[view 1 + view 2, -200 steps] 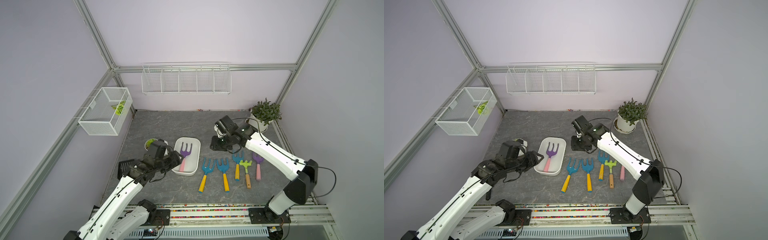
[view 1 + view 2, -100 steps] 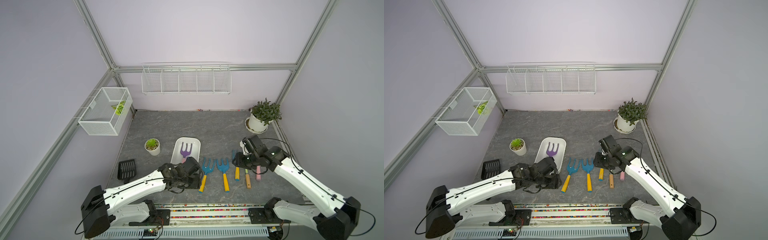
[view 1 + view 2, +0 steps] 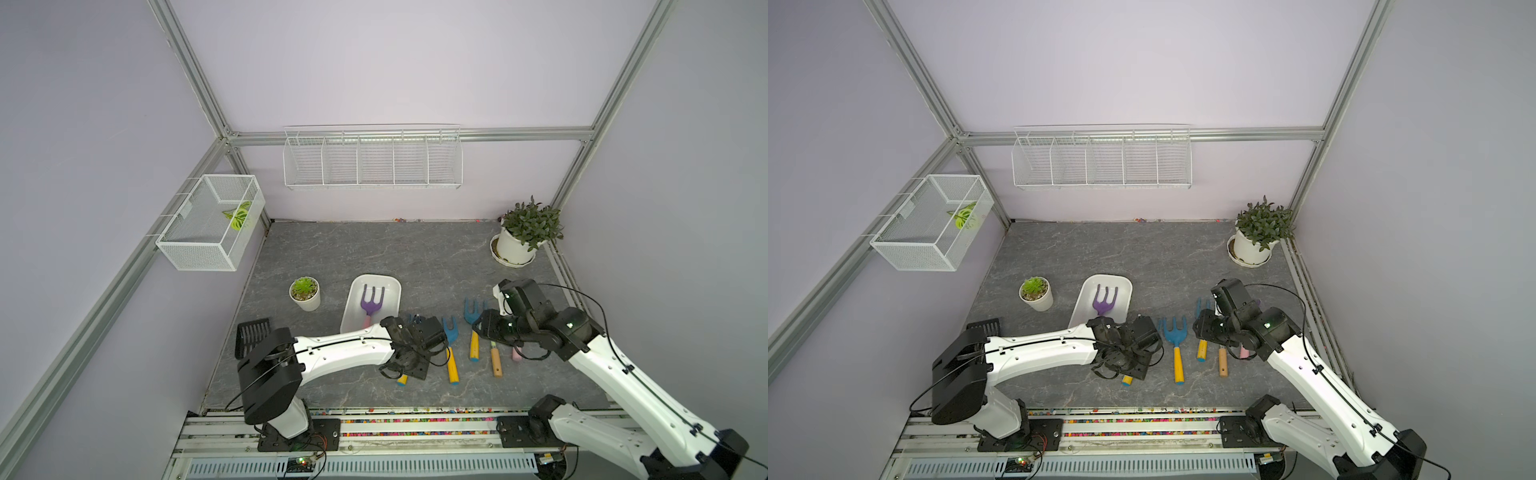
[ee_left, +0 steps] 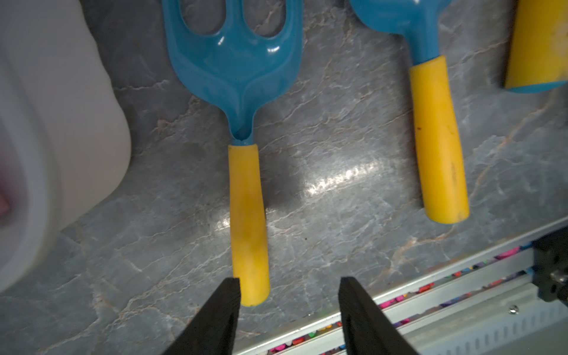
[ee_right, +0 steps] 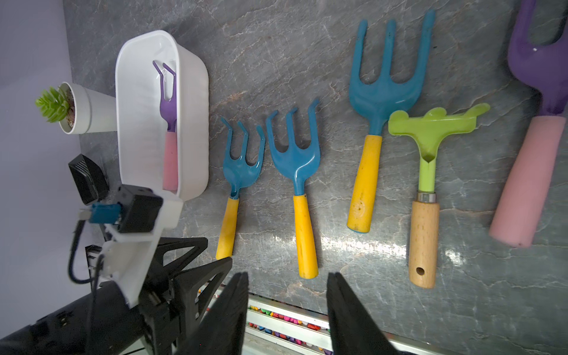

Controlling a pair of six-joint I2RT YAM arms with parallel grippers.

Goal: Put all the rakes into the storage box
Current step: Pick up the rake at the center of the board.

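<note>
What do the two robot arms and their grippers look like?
The left arm and the right arm have white shells, black joints and thin black cables running along them. The left gripper and the right gripper are black, each with two flat, tapering fingers.

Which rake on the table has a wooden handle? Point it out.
The lime-green rake: its handle is bare wood; the others have yellow or pink handles.

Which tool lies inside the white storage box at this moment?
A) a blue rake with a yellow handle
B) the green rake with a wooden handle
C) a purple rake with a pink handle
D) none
C: the right wrist view shows a purple rake with a pink handle lying inside the storage box.
</note>
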